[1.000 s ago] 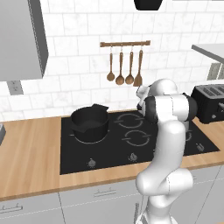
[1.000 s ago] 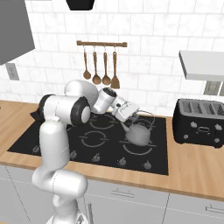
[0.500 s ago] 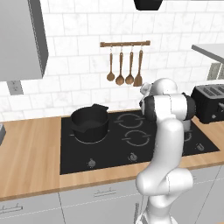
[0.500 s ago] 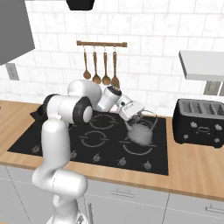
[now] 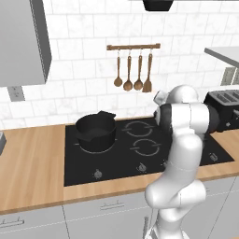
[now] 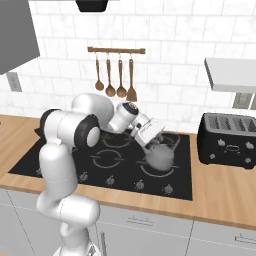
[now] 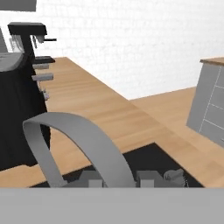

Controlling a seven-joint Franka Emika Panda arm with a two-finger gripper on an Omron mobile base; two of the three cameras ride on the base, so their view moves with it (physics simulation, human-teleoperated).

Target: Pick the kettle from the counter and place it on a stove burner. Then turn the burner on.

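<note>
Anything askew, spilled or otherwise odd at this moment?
One thing stands out. The kettle is tilted over a stove burner, the black pot stands level on the cooktop, and no spill shows on the counter.

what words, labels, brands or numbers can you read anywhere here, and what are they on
None: no readable text in any view.
The toaster has small front controls, no legible marks.
The cooktop knobs carry no readable numbers.
The kettle and black pot are plain.

Home kitchen: black cooktop [image 5: 116,161] in wood counter [image 5: 32,168], tiled wall, hanging spoons [image 5: 133,77] (wooden), toaster [image 6: 227,140].
</note>
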